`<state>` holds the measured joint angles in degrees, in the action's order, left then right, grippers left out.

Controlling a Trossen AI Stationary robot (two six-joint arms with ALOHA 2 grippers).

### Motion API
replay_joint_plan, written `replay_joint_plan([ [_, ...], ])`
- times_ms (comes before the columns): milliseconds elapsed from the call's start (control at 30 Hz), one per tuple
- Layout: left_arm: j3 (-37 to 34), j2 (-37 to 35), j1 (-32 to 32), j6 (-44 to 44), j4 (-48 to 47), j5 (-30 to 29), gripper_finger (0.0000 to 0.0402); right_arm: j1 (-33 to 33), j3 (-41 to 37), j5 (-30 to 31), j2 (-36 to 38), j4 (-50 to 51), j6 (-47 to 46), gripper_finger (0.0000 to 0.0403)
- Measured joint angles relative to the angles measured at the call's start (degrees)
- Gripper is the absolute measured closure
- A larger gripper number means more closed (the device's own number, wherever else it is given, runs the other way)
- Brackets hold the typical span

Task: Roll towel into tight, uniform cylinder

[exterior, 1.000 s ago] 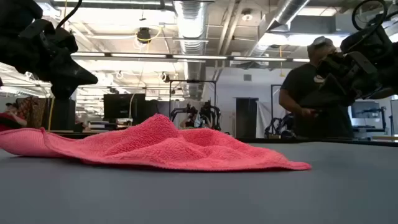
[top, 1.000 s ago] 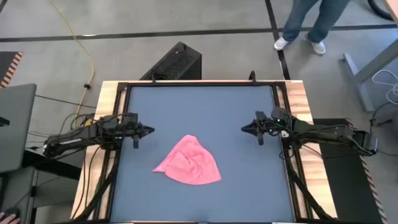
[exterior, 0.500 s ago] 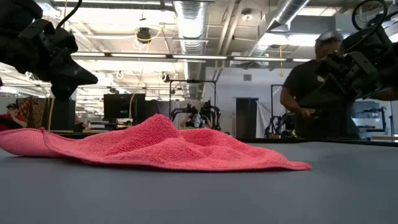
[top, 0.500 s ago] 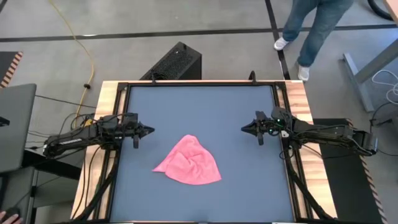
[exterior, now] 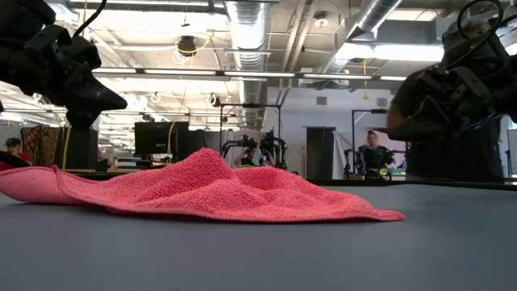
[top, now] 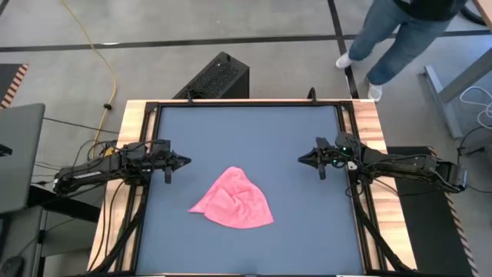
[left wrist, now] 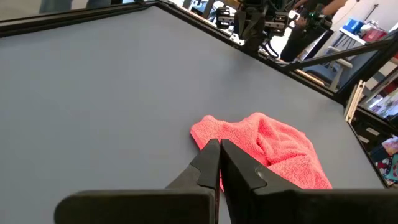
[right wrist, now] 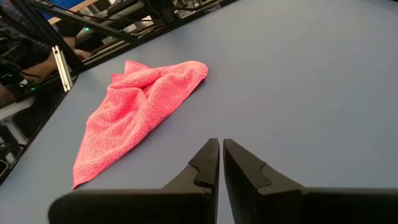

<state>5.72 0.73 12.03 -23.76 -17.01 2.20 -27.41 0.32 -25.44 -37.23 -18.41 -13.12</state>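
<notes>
The bright pink towel (top: 234,199) lies crumpled on the dark grey tabletop, a little near of its middle, with soft folds raised at its centre (exterior: 206,182). It also shows in the left wrist view (left wrist: 264,146) and the right wrist view (right wrist: 140,106). My left gripper (top: 187,161) is shut and empty above the table's left side, to the far left of the towel. My right gripper (top: 300,160) is slightly open and empty above the table's right side, to the far right of the towel.
The tabletop (top: 246,131) has a black frame and wooden side rails. A black box (top: 219,77) stands on the floor beyond the far edge. A person (top: 400,35) walks on the floor past the far right corner.
Both arms have kept still and the towel has not moved. The person beyond the table's far right corner has walked on.
</notes>
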Motion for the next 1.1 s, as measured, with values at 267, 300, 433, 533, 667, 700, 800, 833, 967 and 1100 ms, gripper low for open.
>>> replay_joint_plan([
  [267, 0.0, 0.0, 0.0, 0.0, 0.0, 0.0, 0.0401, 0.0, 0.0, 0.0, 0.0, 0.0, 0.0, 0.0353],
  [300, 0.0, 0.0, 0.0, 0.0, 0.0, 0.0, 0.0401, 0.0, 0.0, 0.0, 0.0, 0.0, 0.0, 0.0353],
  [433, 0.0, 0.0, 0.0, 0.0, 0.0, 0.0, 0.0402, 0.0, 0.0, 0.0, 0.0, 0.0, 0.0, 0.0353],
  [533, 0.0, 0.0, 0.0, 0.0, 0.0, 0.0, 0.0401, 0.0, 0.0, 0.0, 0.0, 0.0, 0.0, 0.0353],
  [667, 0.0, 0.0, 0.0, 0.0, 0.0, 0.0, 0.0401, 0.0, 0.0, 0.0, 0.0, 0.0, 0.0, 0.0353],
  [700, 0.0, 0.0, 0.0, 0.0, 0.0, 0.0, 0.0402, 0.0, 0.0, 0.0, 0.0, 0.0, 0.0, 0.0353],
  [800, 0.0, 0.0, 0.0, 0.0, 0.0, 0.0, 0.0402, 0.0, 0.0, 0.0, 0.0, 0.0, 0.0, 0.0353],
  [833, 0.0, 0.0, 0.0, 0.0, 0.0, 0.0, 0.0402, 0.0, 0.0, 0.0, 0.0, 0.0, 0.0, 0.0353],
  [967, 0.0, 0.0, 0.0, 0.0, 0.0, 0.0, 0.0402, 0.0, 0.0, 0.0, 0.0, 0.0, 0.0, 0.0353],
  [1100, -0.2, 0.0, 0.0, 1.0, 1.4, -1.8, 0.0401, 0.0, 0.0, 0.0, 0.0, 0.0, 0.0, 0.0353],
])
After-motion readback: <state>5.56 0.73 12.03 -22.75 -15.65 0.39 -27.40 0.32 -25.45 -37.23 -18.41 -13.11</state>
